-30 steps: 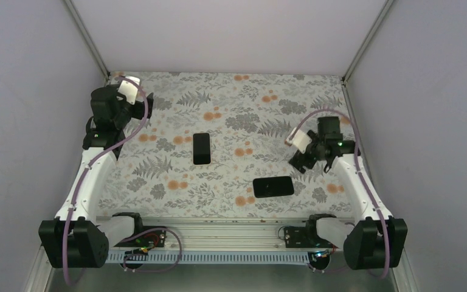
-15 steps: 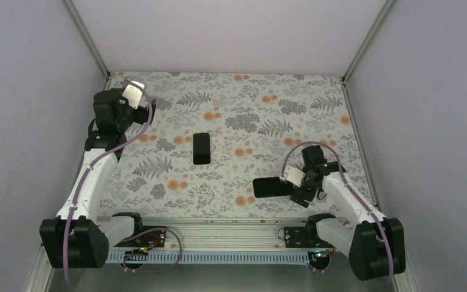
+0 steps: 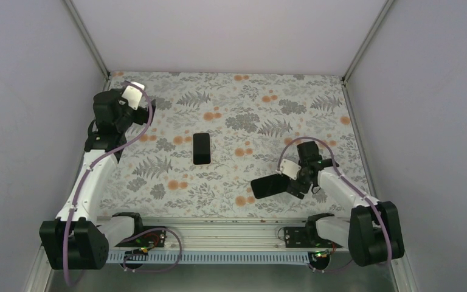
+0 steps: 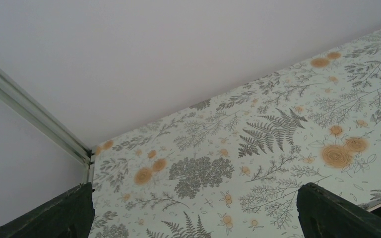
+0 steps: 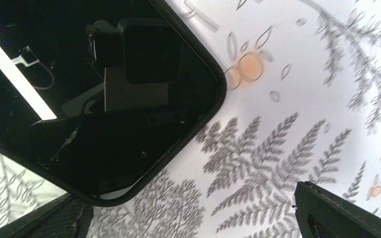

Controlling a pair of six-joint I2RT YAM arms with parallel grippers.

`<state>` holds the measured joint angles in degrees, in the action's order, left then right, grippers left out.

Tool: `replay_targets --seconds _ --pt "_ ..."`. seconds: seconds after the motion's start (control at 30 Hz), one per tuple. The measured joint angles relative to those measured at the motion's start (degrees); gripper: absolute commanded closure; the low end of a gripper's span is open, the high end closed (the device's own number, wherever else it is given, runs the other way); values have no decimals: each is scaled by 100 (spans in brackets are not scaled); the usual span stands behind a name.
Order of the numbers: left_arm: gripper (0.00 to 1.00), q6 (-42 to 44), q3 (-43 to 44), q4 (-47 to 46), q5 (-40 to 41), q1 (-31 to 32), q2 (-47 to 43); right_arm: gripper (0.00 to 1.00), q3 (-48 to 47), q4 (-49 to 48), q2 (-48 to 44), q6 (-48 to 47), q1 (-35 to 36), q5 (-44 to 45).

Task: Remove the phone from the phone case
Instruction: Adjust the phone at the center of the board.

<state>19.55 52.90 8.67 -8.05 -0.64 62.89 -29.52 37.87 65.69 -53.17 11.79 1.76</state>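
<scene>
While the left gripper [image 4: 192,210] hangs spread above the far-left floral mat [image 3: 249,106], the right gripper [image 5: 193,210], fingers apart, sits at the glossy, round-cornered black phone [image 3: 269,186], near right; a flat black slab [image 3: 202,149] lies centre.

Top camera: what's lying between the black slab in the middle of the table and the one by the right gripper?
Nothing: in the top view only bare flowered table cover lies between the middle slab and the nearer slab.

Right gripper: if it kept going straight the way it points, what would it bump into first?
Most likely the phone: it lies just ahead of the right gripper, one corner close to its open fingers in the wrist view. Height is unclear, so it might skim over instead.
</scene>
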Motion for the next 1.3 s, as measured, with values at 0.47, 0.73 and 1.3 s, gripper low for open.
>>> replay_targets --seconds 0.47,0.73,1.3 --pt "0 44 -72 -20 96 0 -31 0 -1276 -1025 1884 380 629 -2" --pt "0 85 -190 -39 223 -20 -203 0 -2767 -1202 3368 813 1563 -254" --pt "0 258 -326 -127 170 -52 -295 0 -3416 -136 2304 1513 2026 -938"
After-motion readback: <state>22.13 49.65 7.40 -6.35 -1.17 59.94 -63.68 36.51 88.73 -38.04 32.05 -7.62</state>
